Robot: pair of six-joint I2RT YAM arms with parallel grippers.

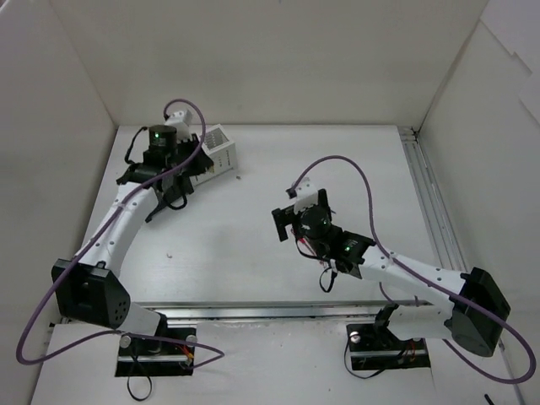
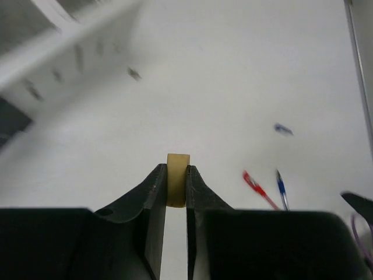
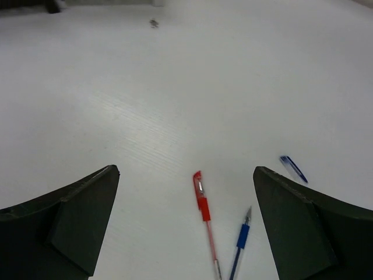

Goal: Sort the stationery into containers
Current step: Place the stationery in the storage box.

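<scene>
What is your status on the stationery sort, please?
Left hand shut on tan eraser, near white mesh organiser. Right hand open, empty, above red pen and blue pen. Nothing seen in the way.

Bright, even light from above makes the white table (image 1: 321, 169) look washed out, with only soft, faint shadows on it. From the left wrist, the white box (image 2: 58, 64) at the table's far end is smeared and blurry, but the eraser (image 2: 177, 179) is sharp. From the right wrist, the table's far end goes fuzzy.
</scene>
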